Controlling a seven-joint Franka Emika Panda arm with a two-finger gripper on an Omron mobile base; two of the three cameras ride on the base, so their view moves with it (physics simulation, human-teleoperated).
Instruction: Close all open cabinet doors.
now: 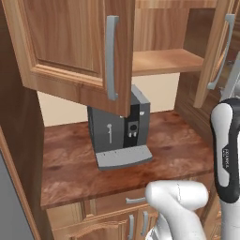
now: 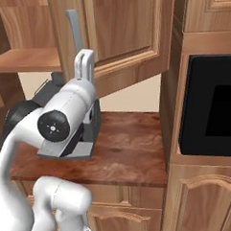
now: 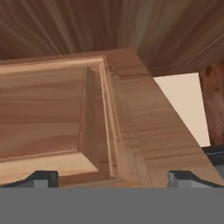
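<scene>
Both cabinet doors, left [image 1: 70, 47] and right [image 1: 215, 51], hang open over the counter [image 1: 70, 159]; the gripper [image 3: 111, 177], fingers spread, seems pressed close against the right door's panel and may slide off its edge.

From behind my left side I see two wall-cabinet doors standing open. The left cabinet door [image 1: 70, 44] swings out toward me, its long grey bar handle [image 1: 111, 57] near its free edge. The right cabinet door [image 1: 216, 49] stands open at the far right, beside my upper arm [image 1: 227, 150]. Between them a bare wooden shelf [image 1: 164, 61] shows. Below, a grey coffee machine [image 1: 121, 131] sits on the reddish-brown counter [image 1: 70, 164], partly hidden by the left door's lower corner. Drawer fronts [image 1: 117, 201] run under the counter edge.
</scene>
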